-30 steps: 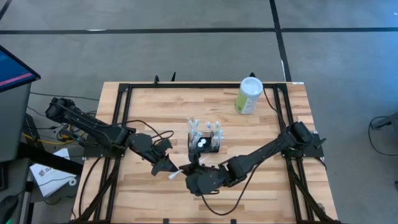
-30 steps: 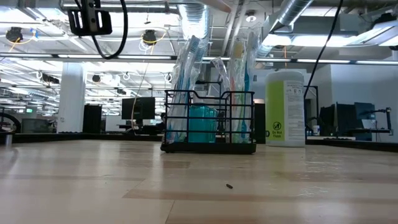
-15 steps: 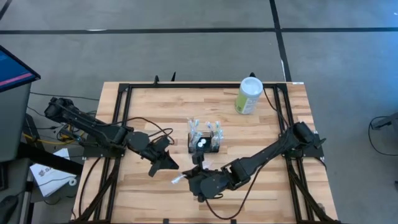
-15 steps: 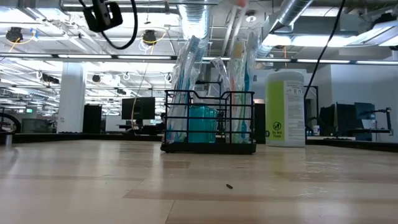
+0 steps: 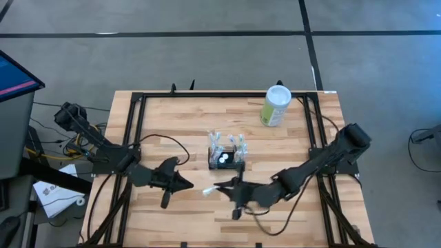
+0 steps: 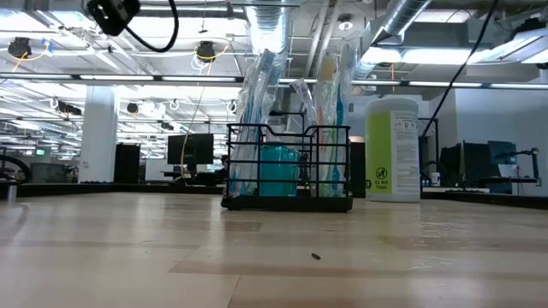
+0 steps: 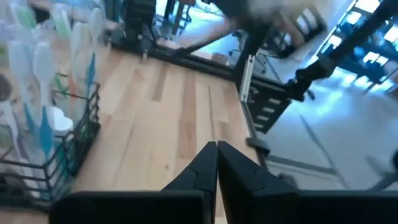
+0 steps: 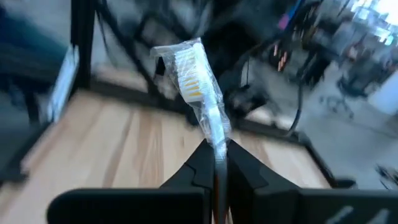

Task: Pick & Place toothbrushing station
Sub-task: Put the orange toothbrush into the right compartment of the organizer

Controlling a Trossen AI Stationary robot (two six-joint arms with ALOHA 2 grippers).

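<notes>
The toothbrushing station (image 5: pixel 227 157), a small black wire caddy, stands on its base at the table's middle with several wrapped toothbrushes upright in it; it also shows in the low view (image 6: pixel 287 175) and the left wrist view (image 7: pixel 56 149). My right gripper (image 5: pixel 220 187) hangs just in front of the caddy on its near side, shut on a clear-wrapped toothbrush (image 5: pixel 207 191). My left gripper (image 5: pixel 187 184) is shut and empty, a short way left of that toothbrush, pointing toward it. My right gripper pinches the wrapped toothbrush's handle (image 8: pixel 217 144) between its two fingers. The fingers come about level from the table's right and lie roughly along the brush. The bristle head (image 8: pixel 189 68) sticks out beyond the fingertips toward the table's left, lifted clear of the table.
A pale-green canister with a white lid (image 5: pixel 277 105) stands at the far right of the table, also visible in the low view (image 6: pixel 393 150). A black frame (image 5: pixel 135 131) borders the table. Bare wood lies left and right of the caddy.
My right gripper has carried the wrapped toothbrush up and toward the table's right edge, rolling as it went. My left arm has swung its wrist toward the near edge and rolled, so its fingers now point toward the right; it stands apart from the toothbrush.
</notes>
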